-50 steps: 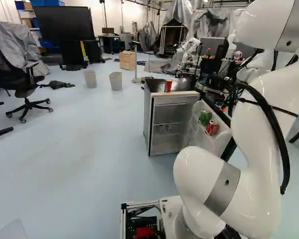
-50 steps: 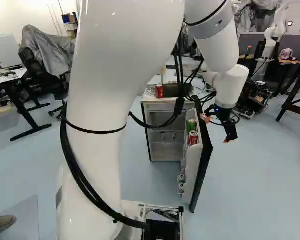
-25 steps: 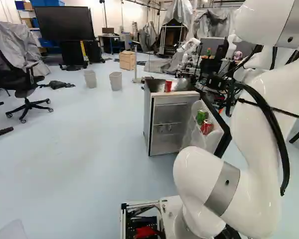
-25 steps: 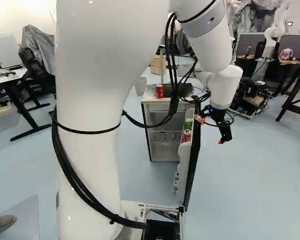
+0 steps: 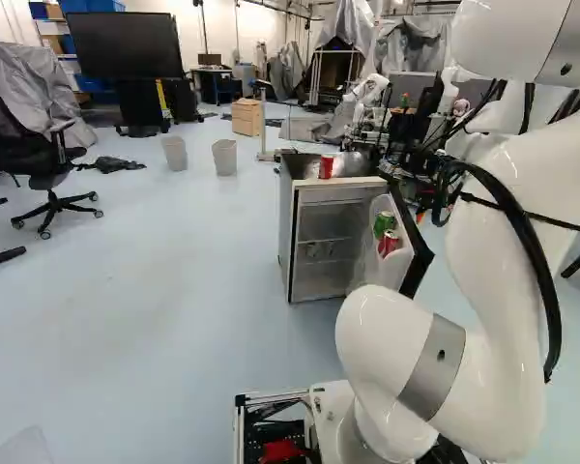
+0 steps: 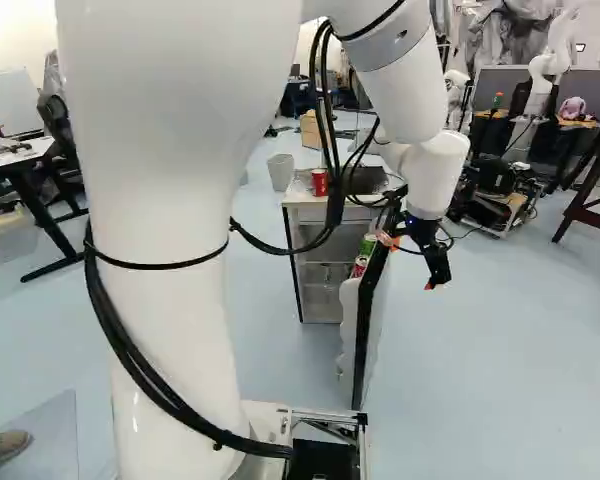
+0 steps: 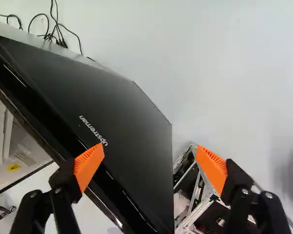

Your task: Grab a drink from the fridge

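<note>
Right base view: small red container (image 6: 320, 182) atop compact fridge with pale frame (image 6: 306, 214). Door ajar; red metal can (image 6: 359, 267), then green metal can (image 6: 368, 245) just beside it, both in the white inner shelf of the black-faced door (image 6: 364, 335). Farther right, black two-finger gripper with orange pads (image 6: 408, 263) by door's edge, jaws spread wide.

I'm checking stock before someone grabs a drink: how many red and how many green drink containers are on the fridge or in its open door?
Red: 2 (one can or cup on top of the fridge, one can in the door)
Green: 1 (can in the door)
Total: 3
</note>
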Controlling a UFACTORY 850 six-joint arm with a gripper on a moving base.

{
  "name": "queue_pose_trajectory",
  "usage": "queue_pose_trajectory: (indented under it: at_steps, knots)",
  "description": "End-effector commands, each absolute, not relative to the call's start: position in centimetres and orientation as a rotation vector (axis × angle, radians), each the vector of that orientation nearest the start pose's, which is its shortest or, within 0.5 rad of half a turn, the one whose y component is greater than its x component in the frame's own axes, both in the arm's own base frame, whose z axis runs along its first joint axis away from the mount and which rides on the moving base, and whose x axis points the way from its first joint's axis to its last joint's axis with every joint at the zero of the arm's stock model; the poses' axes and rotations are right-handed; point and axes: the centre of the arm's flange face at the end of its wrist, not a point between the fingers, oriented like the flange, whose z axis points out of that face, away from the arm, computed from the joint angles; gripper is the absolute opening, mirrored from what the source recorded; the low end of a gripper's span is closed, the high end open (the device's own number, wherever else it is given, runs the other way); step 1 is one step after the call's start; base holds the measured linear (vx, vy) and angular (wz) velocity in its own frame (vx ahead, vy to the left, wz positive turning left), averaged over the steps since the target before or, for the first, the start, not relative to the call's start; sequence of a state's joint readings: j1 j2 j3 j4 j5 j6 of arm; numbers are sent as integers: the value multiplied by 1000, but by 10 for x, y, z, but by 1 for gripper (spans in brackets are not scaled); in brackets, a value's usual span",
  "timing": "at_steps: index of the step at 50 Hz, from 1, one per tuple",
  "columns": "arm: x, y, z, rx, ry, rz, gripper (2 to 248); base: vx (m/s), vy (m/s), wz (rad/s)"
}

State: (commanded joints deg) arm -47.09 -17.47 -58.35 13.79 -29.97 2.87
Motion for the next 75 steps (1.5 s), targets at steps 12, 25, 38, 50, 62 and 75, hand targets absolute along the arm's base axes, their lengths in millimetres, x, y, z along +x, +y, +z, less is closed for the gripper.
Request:
queue_pose_trajectory:
  at_steps: [12,25,38,50,62,75]
  knots:
    - [365,-363,425,-2648,1535,-338,247,0,0,0]
    - [366,-345,424,-2664,1501,-326,247,0,0,0]
    - [367,-327,424,-2681,1462,-316,247,0,0,0]
    - [368,-310,424,-2698,1425,-306,247,0,0,0]
    - [369,-293,424,-2715,1386,-297,247,0,0,0]
    - [370,-275,424,-2734,1341,-288,247,0,0,0]
